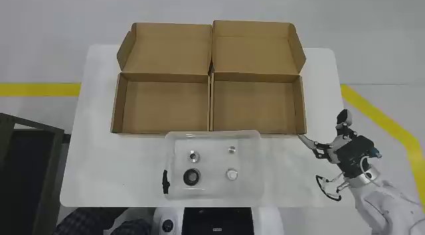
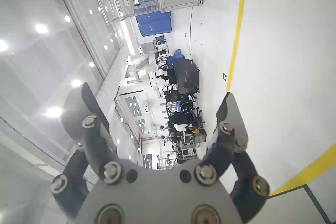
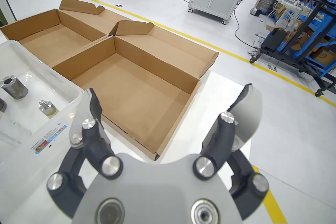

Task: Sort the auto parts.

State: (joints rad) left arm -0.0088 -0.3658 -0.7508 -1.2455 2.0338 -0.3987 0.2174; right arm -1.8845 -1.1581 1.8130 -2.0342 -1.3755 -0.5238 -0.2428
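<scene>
Nearest, a steel cylinder [image 1: 192, 156], small stud [image 1: 232, 149], black ring [image 1: 192, 176] and silver cap [image 1: 231, 174] sit in the clear bin [image 1: 212, 133] at the table's [image 1: 93, 149] six o'clock. Two open cardboard boxes [image 1: 163, 105] lie at the bin's twelve. The right gripper [image 1: 309, 160] hovers at its three, spread and holding nothing. The left gripper [image 2: 157, 93], likewise spread, faces the room.

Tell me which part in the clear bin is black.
The ring-shaped part in the near row, on the robot's left; the cylinder, the small stud and the round cap are silver.
</scene>
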